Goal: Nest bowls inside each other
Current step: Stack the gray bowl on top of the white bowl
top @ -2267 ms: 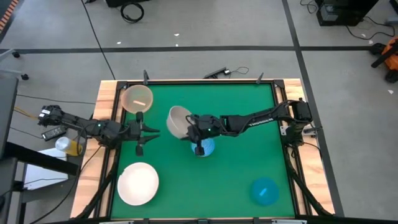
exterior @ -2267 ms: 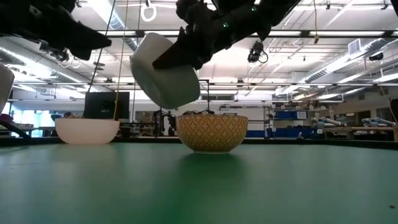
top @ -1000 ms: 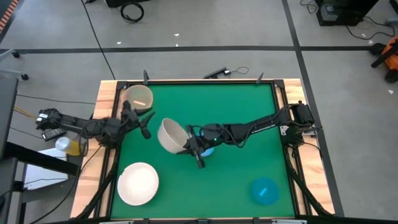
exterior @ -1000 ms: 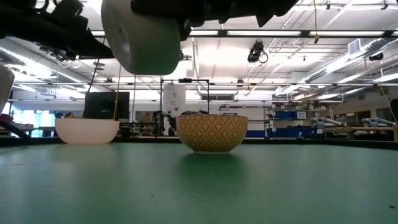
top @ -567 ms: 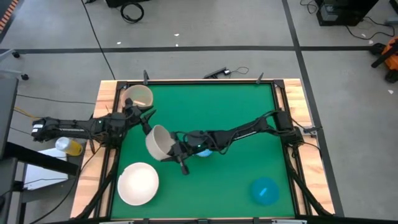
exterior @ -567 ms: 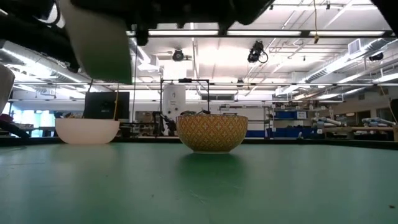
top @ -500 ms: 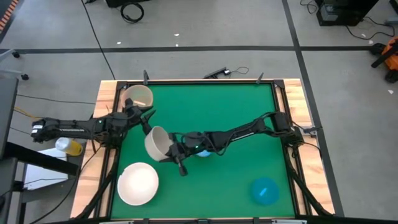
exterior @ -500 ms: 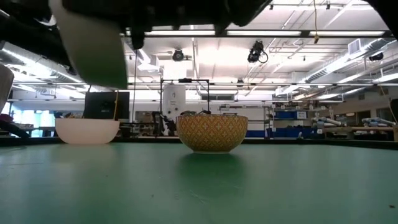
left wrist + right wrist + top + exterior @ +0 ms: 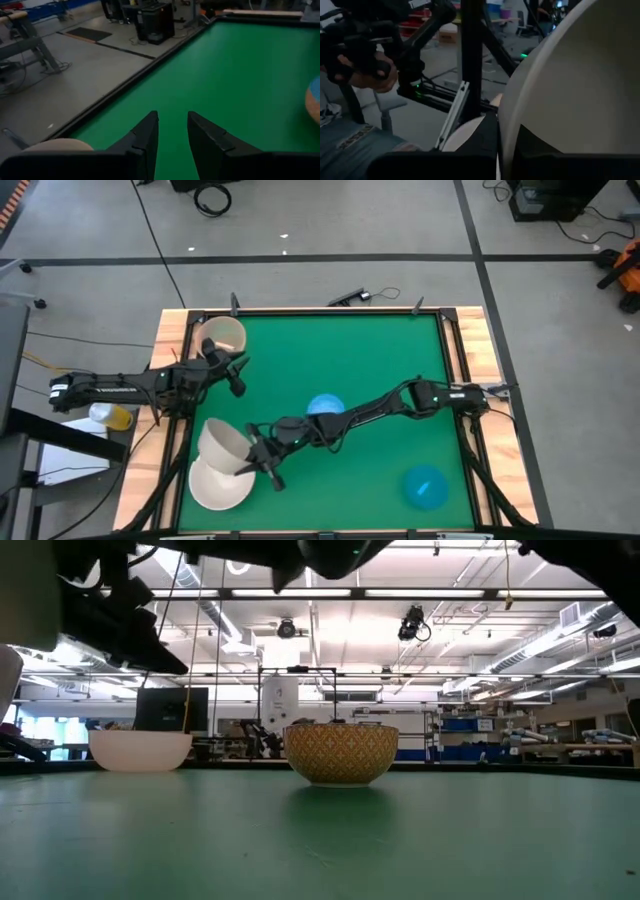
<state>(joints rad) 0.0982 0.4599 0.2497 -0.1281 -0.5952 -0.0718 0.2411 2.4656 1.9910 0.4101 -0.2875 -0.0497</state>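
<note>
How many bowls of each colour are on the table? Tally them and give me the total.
White bowl: 1
Cream bowl, held over the white one by the right end effector: 1
Tan-peach bowl, at the far left corner: 1
Patterned pale blue bowl, mid-table: 1
Solid blue bowl, near right: 1
Total: 5 bowls

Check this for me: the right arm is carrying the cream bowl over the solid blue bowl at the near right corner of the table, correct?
Not quite. The high view shows the right gripper carrying the cream bowl over the large white bowl at the near left corner. The solid blue bowl sits alone at the near right corner, well away from that arm's reach just now.
</note>
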